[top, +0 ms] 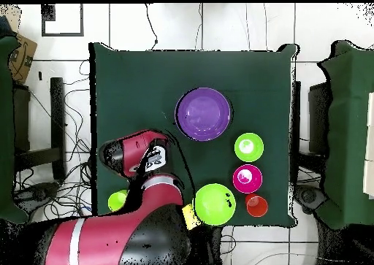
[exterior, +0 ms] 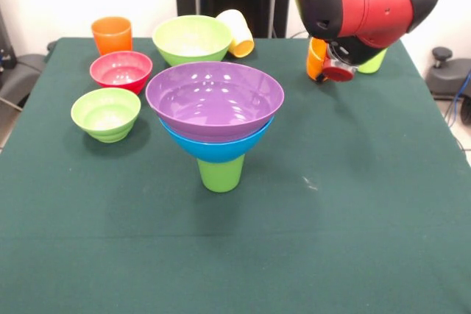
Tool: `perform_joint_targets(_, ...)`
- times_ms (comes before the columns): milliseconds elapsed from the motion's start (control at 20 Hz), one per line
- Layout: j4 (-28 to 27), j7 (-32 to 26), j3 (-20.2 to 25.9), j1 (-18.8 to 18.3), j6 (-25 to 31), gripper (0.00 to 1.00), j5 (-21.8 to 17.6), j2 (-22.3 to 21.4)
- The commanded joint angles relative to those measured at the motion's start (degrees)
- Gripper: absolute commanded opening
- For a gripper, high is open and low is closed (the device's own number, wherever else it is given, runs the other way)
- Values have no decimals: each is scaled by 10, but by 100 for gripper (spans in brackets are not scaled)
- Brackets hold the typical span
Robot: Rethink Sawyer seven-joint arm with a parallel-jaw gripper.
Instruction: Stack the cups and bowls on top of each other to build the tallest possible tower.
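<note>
Because the tower at mid-table stood on one narrow green cup, with the blue bowl and purple bowl flaring above, I judged it light, slick and tippy; rims looked best for gripping. My gripper hung by an orange cup; I couldn't tell its state. No writing showed.
</note>
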Motion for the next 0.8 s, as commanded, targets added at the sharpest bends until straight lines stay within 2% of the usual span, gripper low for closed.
perform_joint_targets(50,-53,54,18,7,14,0,-33,7)
perform_joint_targets(500,-31,-13,26,-32,53,0,-29,-97)
perform_joint_targets(700,-43,-33,33,-45,88,0,-27,-126)
perform_joint_targets(800,-45,-29,39,-53,81,0,-22,-138)
